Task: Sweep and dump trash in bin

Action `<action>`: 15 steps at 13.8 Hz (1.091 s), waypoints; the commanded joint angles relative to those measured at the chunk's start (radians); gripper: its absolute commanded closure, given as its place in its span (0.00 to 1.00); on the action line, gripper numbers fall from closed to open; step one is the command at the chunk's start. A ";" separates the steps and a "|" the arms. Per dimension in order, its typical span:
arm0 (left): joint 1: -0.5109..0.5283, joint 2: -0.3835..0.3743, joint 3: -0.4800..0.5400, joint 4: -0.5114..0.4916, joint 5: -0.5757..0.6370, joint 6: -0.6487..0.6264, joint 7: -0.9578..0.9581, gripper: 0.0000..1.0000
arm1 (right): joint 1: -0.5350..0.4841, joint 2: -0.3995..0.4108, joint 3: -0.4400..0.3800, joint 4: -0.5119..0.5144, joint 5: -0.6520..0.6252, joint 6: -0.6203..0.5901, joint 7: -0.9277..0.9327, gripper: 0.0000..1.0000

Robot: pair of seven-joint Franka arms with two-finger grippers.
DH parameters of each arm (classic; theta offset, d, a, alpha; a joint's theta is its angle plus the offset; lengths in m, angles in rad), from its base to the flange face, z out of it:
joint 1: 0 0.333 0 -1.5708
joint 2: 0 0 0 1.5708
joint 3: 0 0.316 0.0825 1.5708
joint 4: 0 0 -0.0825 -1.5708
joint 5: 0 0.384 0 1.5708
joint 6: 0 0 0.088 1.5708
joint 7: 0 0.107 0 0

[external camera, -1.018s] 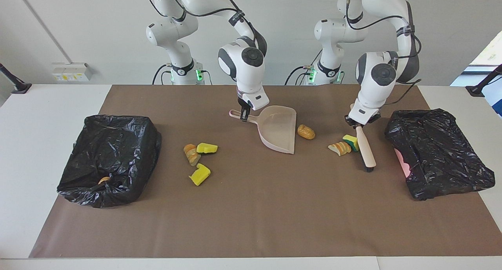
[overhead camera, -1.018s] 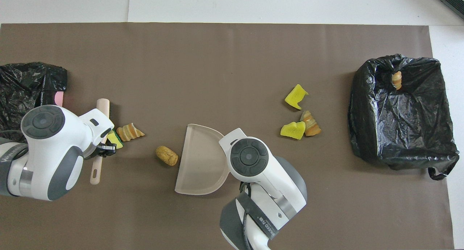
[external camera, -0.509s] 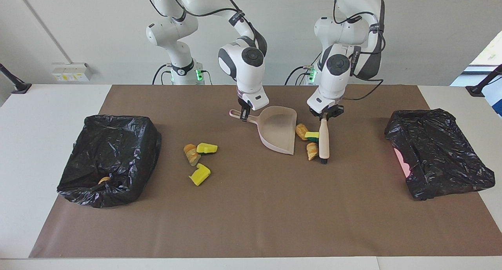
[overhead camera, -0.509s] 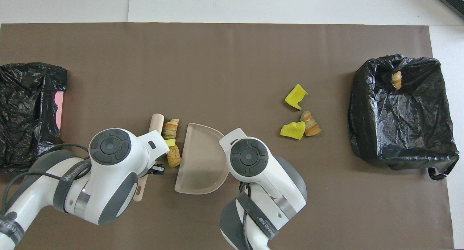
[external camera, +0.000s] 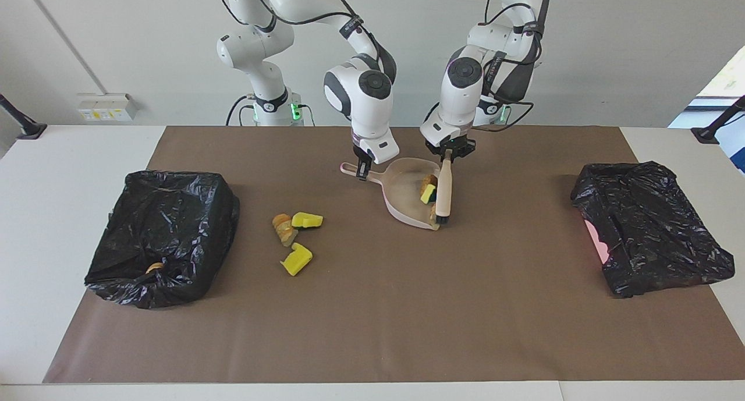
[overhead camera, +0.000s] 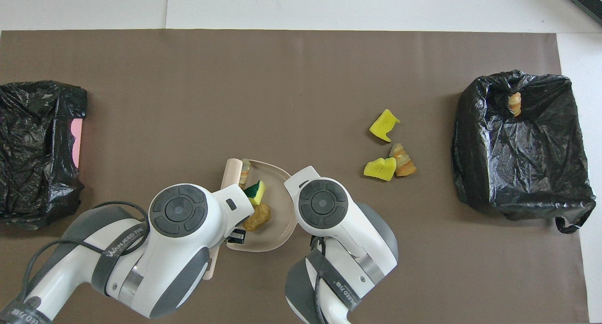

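My right gripper (external camera: 363, 171) is shut on the handle of the pale pink dustpan (external camera: 407, 197), which rests flat on the mat. My left gripper (external camera: 447, 155) is shut on the beige-handled brush (external camera: 444, 185), whose bristles stand at the dustpan's open edge. Three pieces of trash lie in the dustpan (overhead camera: 277, 178): a green-backed sponge (overhead camera: 254, 191), a brown roll (overhead camera: 257, 216) and a bread slice (overhead camera: 244, 169). More trash lies on the mat toward the right arm's end: two yellow sponges (external camera: 307, 219) (external camera: 295, 259) and a bread piece (external camera: 283, 227). The black-lined bin (external camera: 160, 232) stands at that end.
A bread piece (overhead camera: 515, 103) lies in the bin (overhead camera: 522, 145). A second black bag (external camera: 649, 226) over something pink lies at the left arm's end. The brown mat (external camera: 372, 319) covers most of the table.
My left arm swept the brush toward the dustpan and pushed the roll, the green-backed sponge and the bread slice into it. My right arm and the dustpan stayed put.
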 commanded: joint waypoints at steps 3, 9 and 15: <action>0.029 -0.052 0.020 0.100 -0.074 -0.128 0.019 1.00 | -0.002 0.009 -0.002 -0.003 -0.003 0.010 0.033 1.00; 0.120 -0.045 0.023 0.079 -0.074 -0.047 0.117 1.00 | -0.003 0.010 -0.002 -0.003 -0.003 0.010 0.033 1.00; 0.088 -0.031 0.020 0.076 -0.075 -0.014 0.083 1.00 | -0.078 -0.055 -0.009 0.011 -0.005 -0.044 -0.008 1.00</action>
